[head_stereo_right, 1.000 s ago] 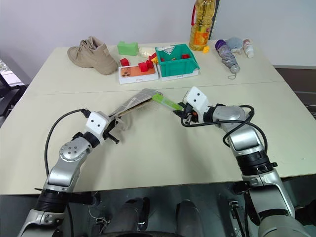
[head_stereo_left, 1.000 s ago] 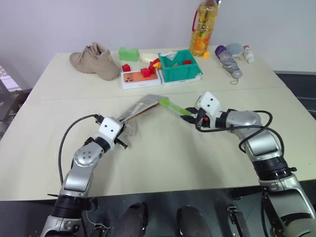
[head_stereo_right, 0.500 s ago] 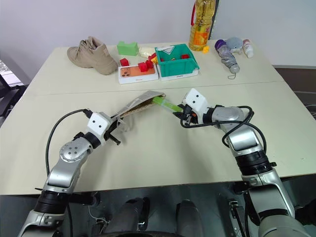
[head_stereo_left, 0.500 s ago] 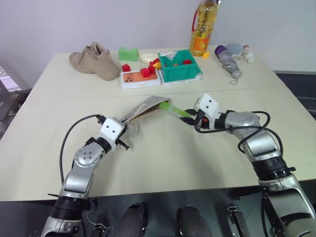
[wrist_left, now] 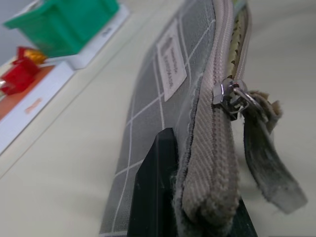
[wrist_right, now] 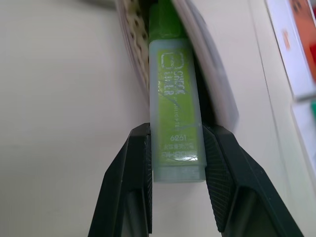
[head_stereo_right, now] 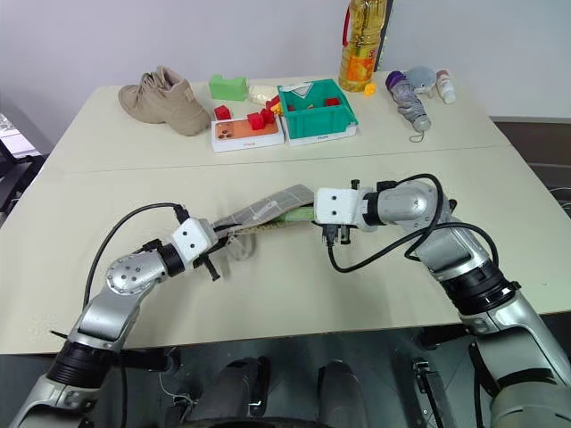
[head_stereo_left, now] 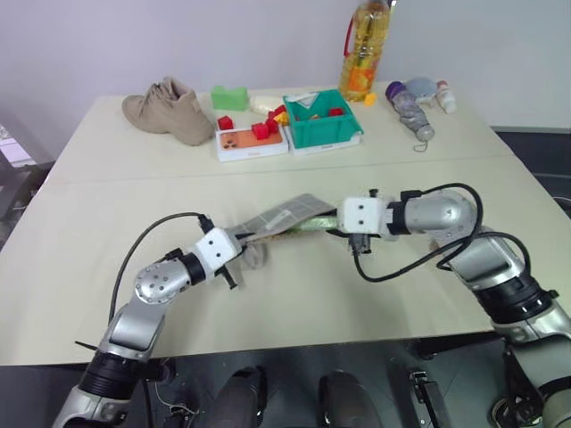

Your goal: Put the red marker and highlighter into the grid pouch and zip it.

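- Highlighter (wrist_right: 175, 106) sitting pinched between the two black fingers (wrist_right: 132, 177) of the right gripper (wrist_right: 176, 170), pale translucent end in the grip, green end pushing into the open mouth of the grid pouch (head_stereo_left: 284, 216).
- Lying nearly level in the head views, bridging the pouch mouth and the right gripper (head_stereo_left: 332, 228), lime-green body half hidden under the pouch's upper flap.
- Pouch hanging stretched between the two grippers near the middle of the bench (head_stereo_left: 98, 209), mouth facing the right gripper, closed end facing the left.
- Left gripper (head_stereo_left: 239, 252) clenching tight on the pouch's end, one dark finger (wrist_left: 155, 187) pressing against the grey gridded fabric just below the zipper tape.
- Zipper slider (wrist_left: 228, 98) sitting close to the left gripper's end, with its looped pull cord (wrist_left: 264, 148) dangling beside it; zipper teeth parting beyond the slider.
- White centre label (wrist_left: 172, 58) showing on the pouch's side face in the left wrist view.
- Standing along the far edge of the bench, well apart from the pouch: tan shoe (head_stereo_left: 169, 109), green foam block (head_stereo_left: 230, 97), white tray with red blocks (head_stereo_left: 252, 138), green bin (head_stereo_left: 323, 119), oil bottle (head_stereo_left: 364, 52), and folded umbrella (head_stereo_left: 409, 109).
- Cannot tell where the red marker is.
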